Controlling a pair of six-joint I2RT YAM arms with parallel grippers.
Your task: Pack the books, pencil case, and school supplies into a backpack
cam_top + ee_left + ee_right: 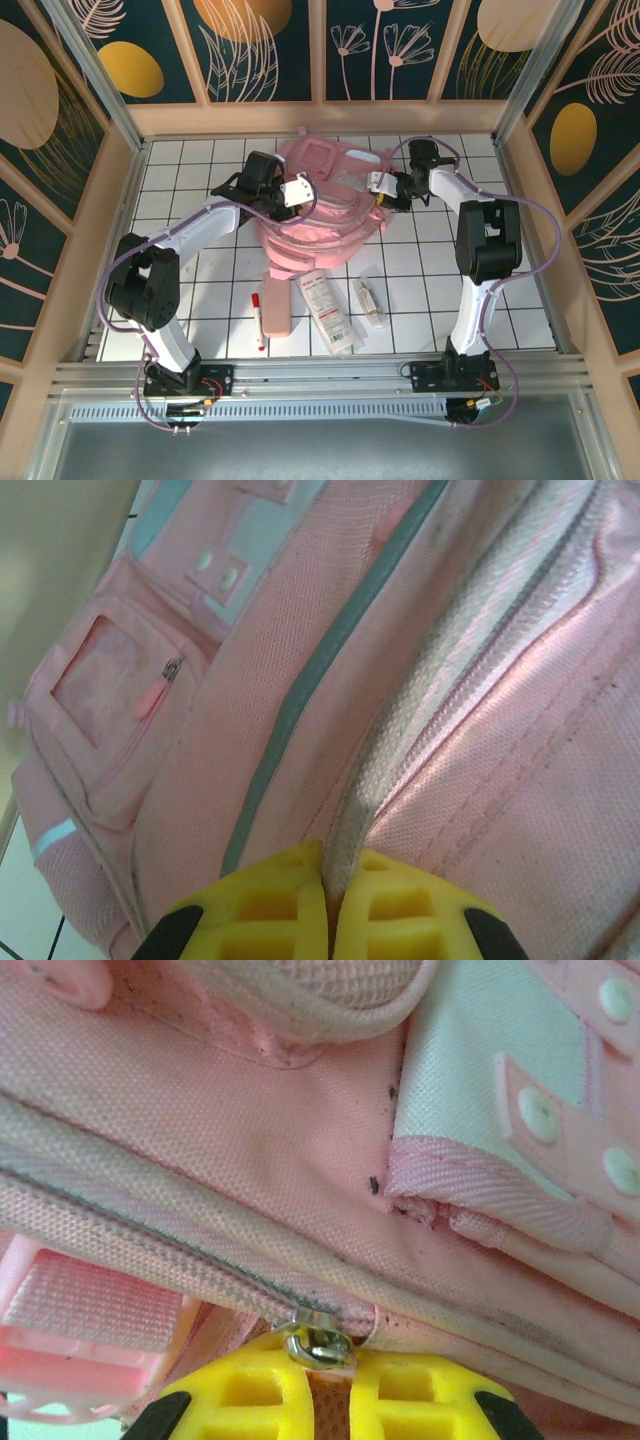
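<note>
Supplies, near row on the table (420,290): marker pen (259,318) at left, pencil case (277,293) just beside it on the right, then white packet (330,310), then clear tube (371,301) rightmost. All four lie outside the bag, none packed.

Farther back, centre: backpack (320,205), slumped, its near edge close to the pencil case and packet.

My left claw (328,900) at the bag's left side: pads pinched tight on a pale strip (400,740) of piping, nothing else between them.

My right claw (330,1385) at the bag's right side: pads narrowed onto the zip pull (318,1345); the metal ring sits at the very tips. The zip looks closed along the part I see.

Judgement: opening the main zip, early in the task.

Risks:
- Tip-only hold on the pull; a sideways tug could pop it free.
- Left pinch is on thin piping. If it slips, the whole bag drags instead of the zip running.
- A dragged bag could sweep over the near row.
- Loose fabric beside the teeth might jam the slider.
</note>
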